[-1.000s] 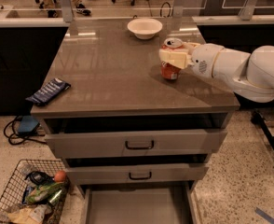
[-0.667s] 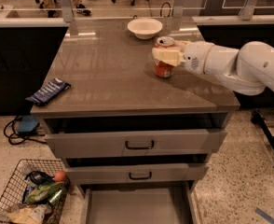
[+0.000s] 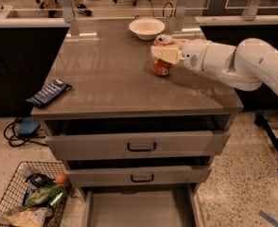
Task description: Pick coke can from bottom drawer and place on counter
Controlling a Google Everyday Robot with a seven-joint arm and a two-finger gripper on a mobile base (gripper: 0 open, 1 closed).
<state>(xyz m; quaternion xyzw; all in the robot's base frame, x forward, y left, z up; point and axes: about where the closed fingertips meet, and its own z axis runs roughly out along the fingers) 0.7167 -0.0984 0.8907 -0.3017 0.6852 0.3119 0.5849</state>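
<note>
The coke can (image 3: 161,66) is red with a silver top and stands upright on the counter (image 3: 110,74), right of centre and just in front of the white bowl. My gripper (image 3: 165,53) reaches in from the right on a white arm, and its pale fingers are shut on the can's upper half. The bottom drawer (image 3: 139,208) is pulled out at the foot of the cabinet, and its flat grey floor shows nothing on it.
A white bowl (image 3: 146,28) sits at the counter's back edge. A dark blue packet (image 3: 49,92) lies at the counter's front left corner. Two upper drawers with black handles (image 3: 141,147) stand slightly open. A wire basket (image 3: 30,200) of items stands on the floor at left.
The gripper and the can have moved left and toward the back of the counter, closer to the white bowl. The grip on the can is unchanged.
</note>
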